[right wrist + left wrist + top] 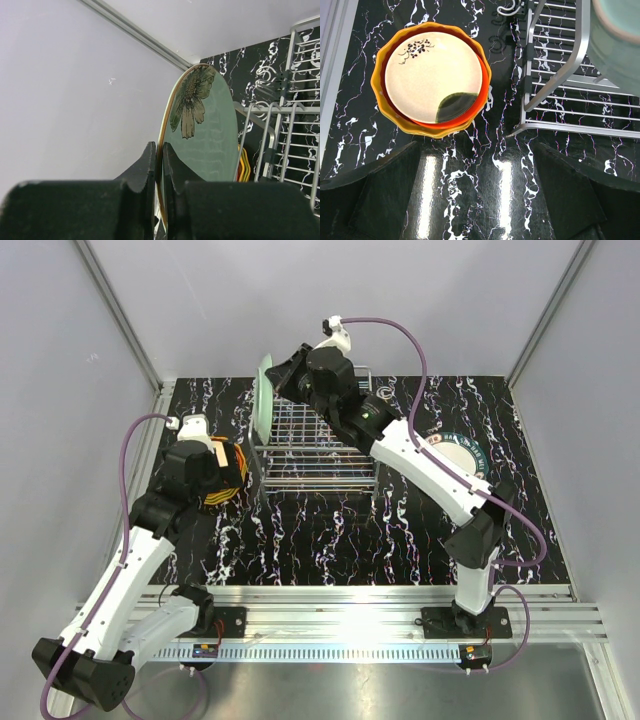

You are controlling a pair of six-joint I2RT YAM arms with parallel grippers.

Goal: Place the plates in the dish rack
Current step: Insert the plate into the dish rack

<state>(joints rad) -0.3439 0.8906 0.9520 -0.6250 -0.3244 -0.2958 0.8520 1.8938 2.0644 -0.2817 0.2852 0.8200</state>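
Chrome wire dish rack (310, 465) sitting upper centre on black marbled table (400, 540). Pale mint-green round plate (263, 400) standing upright at its left end. Stack of orange, red and cream wavy-rimmed plates (232, 480) lying left of the rack; teal-rimmed round plate (462, 452) lying right.

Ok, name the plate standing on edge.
The pale green flowered plate, pinched in the right gripper at the dish rack; the stacked plates and the teal-rimmed plate lie flat.
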